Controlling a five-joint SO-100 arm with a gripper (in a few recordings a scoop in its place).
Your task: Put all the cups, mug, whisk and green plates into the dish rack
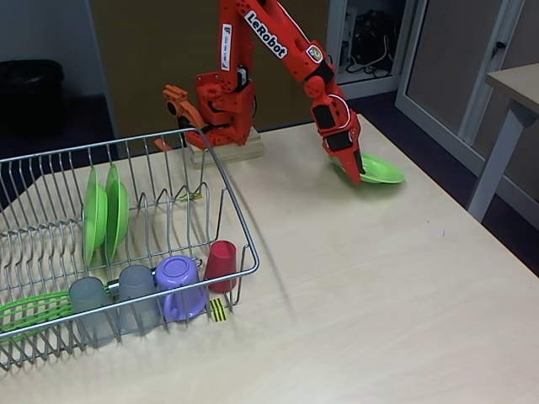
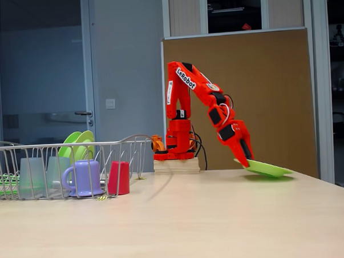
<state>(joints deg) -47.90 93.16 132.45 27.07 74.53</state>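
The gripper [image 1: 352, 165] was clamped on a lime-green plate [image 1: 381, 172] (round, shiny), far right on the tabletop [image 1: 354, 286]. The side-on fixed view showed the plate [image 2: 268, 169] tilted, its near edge raised; the higher view showed two plates [image 1: 104, 214] upright in the dish rack [image 1: 126, 244].

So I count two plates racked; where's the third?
In both fixed views the third green plate sits tilted in the hand, right of the arm's base.
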